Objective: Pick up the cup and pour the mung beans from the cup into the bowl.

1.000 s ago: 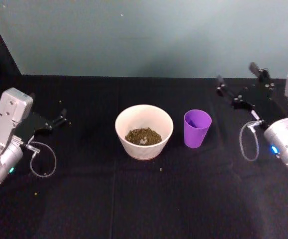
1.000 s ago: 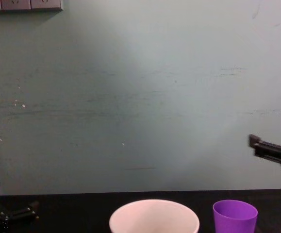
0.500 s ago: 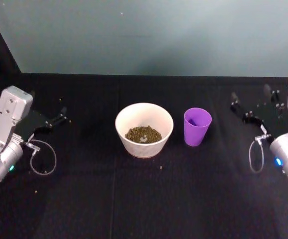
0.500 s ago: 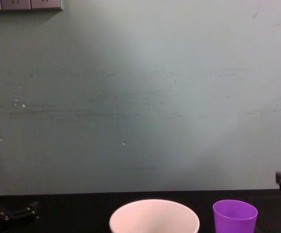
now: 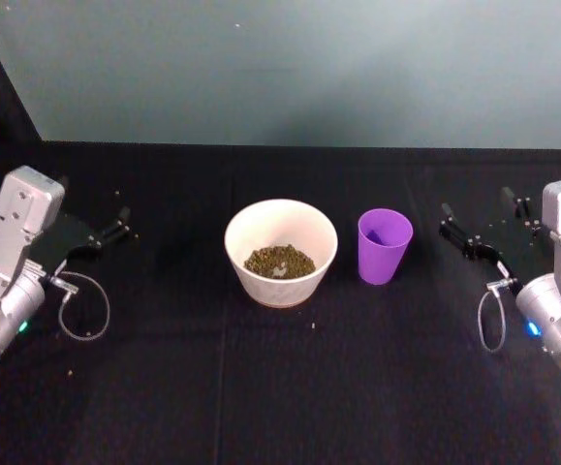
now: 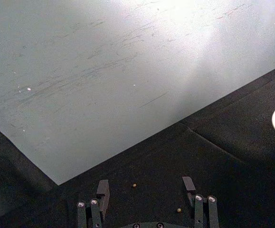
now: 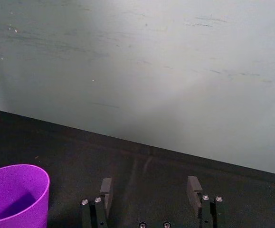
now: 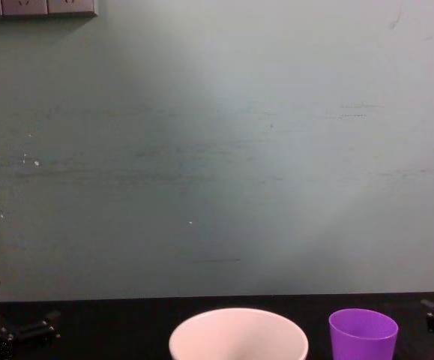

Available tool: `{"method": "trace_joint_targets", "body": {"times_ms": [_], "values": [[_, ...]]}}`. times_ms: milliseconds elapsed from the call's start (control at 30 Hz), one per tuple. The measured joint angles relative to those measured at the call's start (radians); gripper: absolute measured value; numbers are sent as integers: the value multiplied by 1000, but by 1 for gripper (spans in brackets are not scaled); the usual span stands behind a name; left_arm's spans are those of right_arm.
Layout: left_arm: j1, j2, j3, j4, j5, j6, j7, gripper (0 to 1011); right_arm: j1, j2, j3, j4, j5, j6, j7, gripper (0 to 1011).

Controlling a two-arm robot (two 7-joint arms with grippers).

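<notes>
Two grippers spread, holding nothing: left gripper [image 5: 115, 232] parked far left, right gripper [image 5: 481, 225] right of cup [image 5: 385, 247]. Mung beans [image 5: 279, 262] already in bowl [image 5: 261, 225]; cup upright on surface [image 5: 280, 387] beside it. Pour looks done; nothing left to grab.

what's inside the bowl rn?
The bowl holds a small heap of mung beans at its bottom, seen from the head view. The bowl's floor under the heap is covered.
</notes>
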Motion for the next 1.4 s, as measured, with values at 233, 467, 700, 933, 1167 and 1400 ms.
{"method": "trace_joint_targets", "body": {"times_ms": [233, 467, 700, 933, 1167, 1400], "values": [[0, 0, 0, 0, 0, 0, 0, 1000, 0, 1, -1, 0, 1, 0, 1, 1003], [0, 0, 0, 0, 0, 0, 0, 1000, 1, 1, -2, 0, 2, 0, 1, 1003], [0, 0, 0, 0, 0, 0, 0, 1000, 1, 2, -2, 0, 3, 0, 1, 1003], [0, 0, 0, 0, 0, 0, 0, 1000, 1, 2, -2, 0, 4, 0, 2, 1003], [0, 0, 0, 0, 0, 0, 0, 1000, 1, 2, -2, 0, 4, -1, 1, 1003], [0, 0, 0, 0, 0, 0, 0, 1000, 1, 2, -2, 0, 4, -2, 1, 1003]]}}
